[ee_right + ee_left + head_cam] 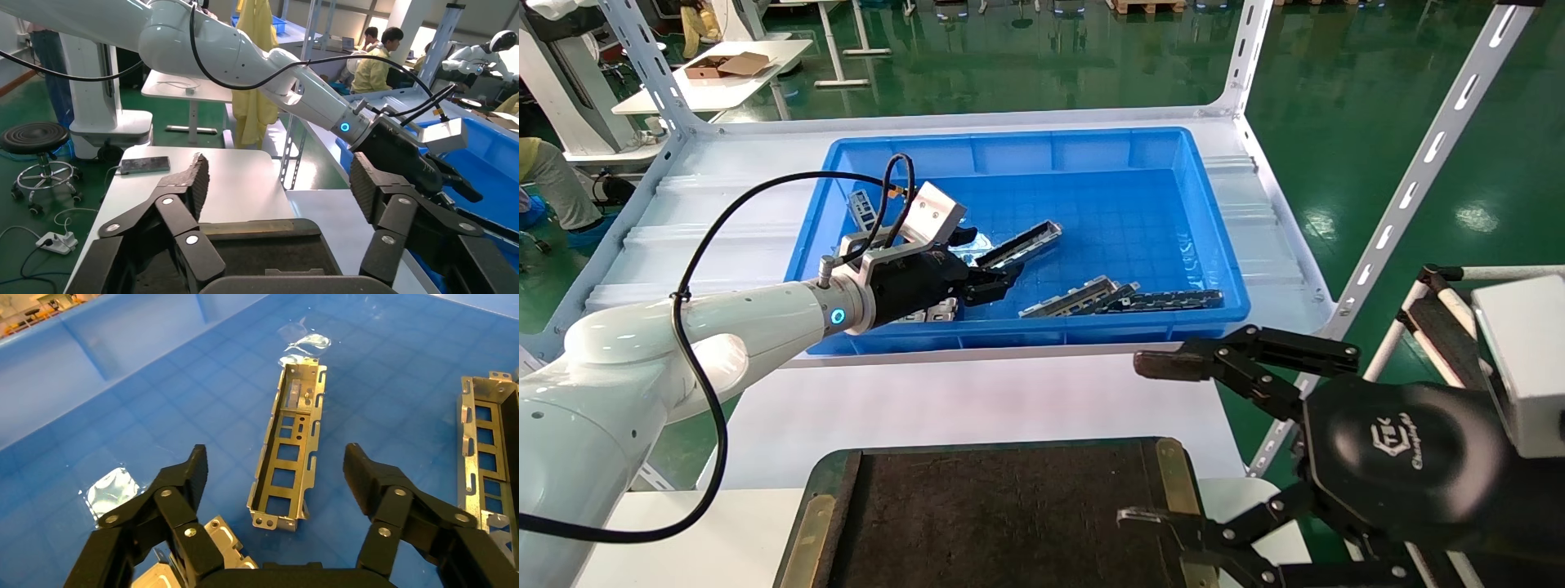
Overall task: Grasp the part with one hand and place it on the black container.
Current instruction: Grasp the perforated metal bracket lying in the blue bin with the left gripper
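Your left arm reaches from the 8 o'clock side of the head view toward 2 o'clock, into the blue bin (1214, 245), with the left pincer (1001, 282) low over the bin floor. Its wrist view shows the left pincer (275, 471) released, fingers (183, 478) spread wide on either side of the part (291, 447), which lies flat on the bin floor between them, open side up, not touched. In the head view that part (1019, 244) points toward 2 o'clock from the pincer. More channel strips (1083, 296) lie near the bin's front wall. Your right pincer (1164, 441) hangs released at 4 o'clock, fingers apart, beside the right edge of the black container (1001, 523) on the table (977, 404).
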You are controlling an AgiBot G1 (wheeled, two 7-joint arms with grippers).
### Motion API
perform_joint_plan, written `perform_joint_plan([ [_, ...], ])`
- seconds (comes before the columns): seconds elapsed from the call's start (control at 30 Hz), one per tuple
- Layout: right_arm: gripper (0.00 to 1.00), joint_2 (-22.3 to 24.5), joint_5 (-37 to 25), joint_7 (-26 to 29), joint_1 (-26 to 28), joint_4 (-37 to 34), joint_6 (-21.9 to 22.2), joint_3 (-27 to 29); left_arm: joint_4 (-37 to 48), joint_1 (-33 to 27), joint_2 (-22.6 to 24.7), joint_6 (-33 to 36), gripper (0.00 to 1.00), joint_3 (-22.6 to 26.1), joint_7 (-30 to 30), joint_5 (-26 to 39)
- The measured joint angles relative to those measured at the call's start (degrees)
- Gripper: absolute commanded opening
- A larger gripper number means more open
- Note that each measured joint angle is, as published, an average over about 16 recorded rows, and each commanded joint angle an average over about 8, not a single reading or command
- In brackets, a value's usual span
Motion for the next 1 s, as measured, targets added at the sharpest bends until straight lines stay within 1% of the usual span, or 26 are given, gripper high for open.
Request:
perform_joint_plan([
  [0.7, 0.00, 0.0, 0.1, 0.0, 0.0, 0.0, 0.0, -0.1, -0.1, 0.4, -0.2, -0.5, 0.00, 1.2, -0.5, -1.8],
  [1.0, 0.00, 0.0, 0.1, -0.1, 0.0, 0.0, 0.0, -0.1, -0.2, -1.1, -1.1, 1.7, 0.00, 0.8, 0.3, -3.4],
])
